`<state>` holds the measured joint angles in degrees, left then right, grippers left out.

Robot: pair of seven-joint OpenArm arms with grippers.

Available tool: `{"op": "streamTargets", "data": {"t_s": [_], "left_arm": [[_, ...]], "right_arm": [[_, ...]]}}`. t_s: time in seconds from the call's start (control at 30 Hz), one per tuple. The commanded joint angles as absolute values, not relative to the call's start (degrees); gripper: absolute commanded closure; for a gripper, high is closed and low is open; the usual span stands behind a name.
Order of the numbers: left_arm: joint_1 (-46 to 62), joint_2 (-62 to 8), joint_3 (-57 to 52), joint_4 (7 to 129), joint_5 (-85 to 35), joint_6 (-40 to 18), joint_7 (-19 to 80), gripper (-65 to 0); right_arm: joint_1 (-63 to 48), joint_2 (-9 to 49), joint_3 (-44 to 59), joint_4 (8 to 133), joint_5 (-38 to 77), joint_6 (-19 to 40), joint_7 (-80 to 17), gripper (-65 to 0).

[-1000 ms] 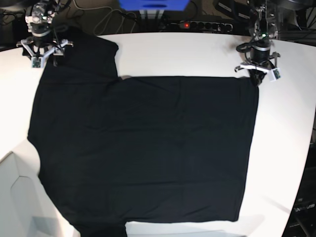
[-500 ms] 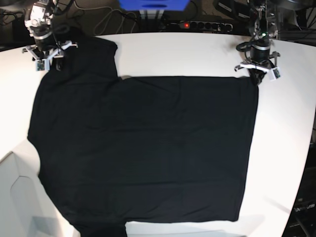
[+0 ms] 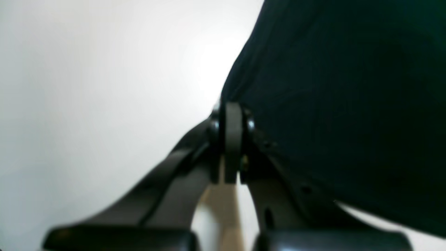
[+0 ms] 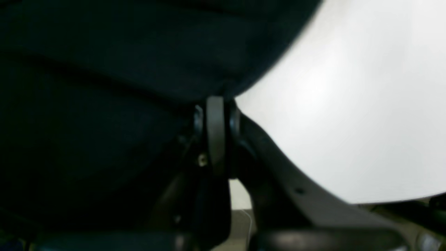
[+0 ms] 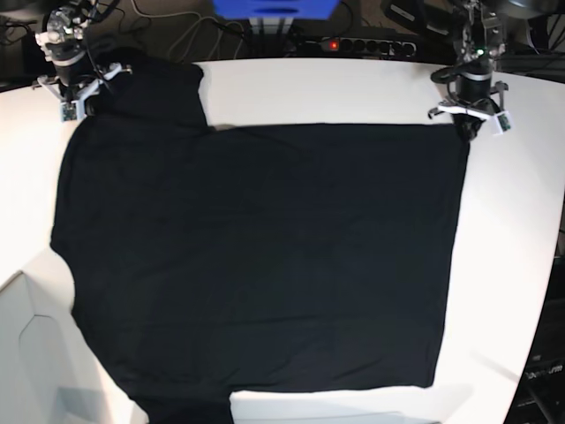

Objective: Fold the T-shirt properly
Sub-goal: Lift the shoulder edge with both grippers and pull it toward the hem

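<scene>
A large black T-shirt (image 5: 256, 265) lies spread flat over most of a white bench (image 5: 353, 88), seen from above. Its lower edge lies on the bench.

Your left gripper (image 5: 471, 113) sits at the shirt's far corner on the right of the base view. Your right gripper (image 5: 72, 88) sits at the far corner on the left, beside a sleeve.

In both wrist views the jaws are clenched together, with black cloth meeting them right at the tips. You appear to be gripping a thin pinch of hem on each side (the cloth between the pads is too dark and blurred to confirm).

What could go wrong from here, as a judgement:

- The hold looks shallow. If you pull or lift quickly, a corner could slip free, and the fold would land skewed.
- If one arm travels faster or higher than the other, the far edge could twist and the sleeve could bunch under the body.
- The cloth at the near edge could bunch up as tension drops.
- Cables (image 5: 177, 40) and a power strip (image 5: 362, 46) lie just beyond the bench; a wide swing could snag them.
</scene>
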<state>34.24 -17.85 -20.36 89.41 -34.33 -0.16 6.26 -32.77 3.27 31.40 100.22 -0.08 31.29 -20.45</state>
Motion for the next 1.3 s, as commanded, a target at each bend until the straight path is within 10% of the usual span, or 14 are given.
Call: {"op": "streamTargets", "data": {"t_s": [0.0,0.7,1.27], "left_arm": [[34.2,-18.7,-21.1,91.2,-34.2,-0.3,4.6,0.0],[34.5,-18.4,-25.6,94.7,-34.5,0.0,4.6,0.0],[14.0,-18.3,-25.5,93.9,-34.2,0.2,16.2,0.0]], "right_arm": [[-33.0,3.8,32.1,102.1,0.4,32.1,-19.6,0.0],[-27.8,4.1,32.1,113.1,0.3,32.1,-23.4,0.0],[-3.2,7.7,31.0,104.9,0.1,32.1,-34.8,0.0]]}}
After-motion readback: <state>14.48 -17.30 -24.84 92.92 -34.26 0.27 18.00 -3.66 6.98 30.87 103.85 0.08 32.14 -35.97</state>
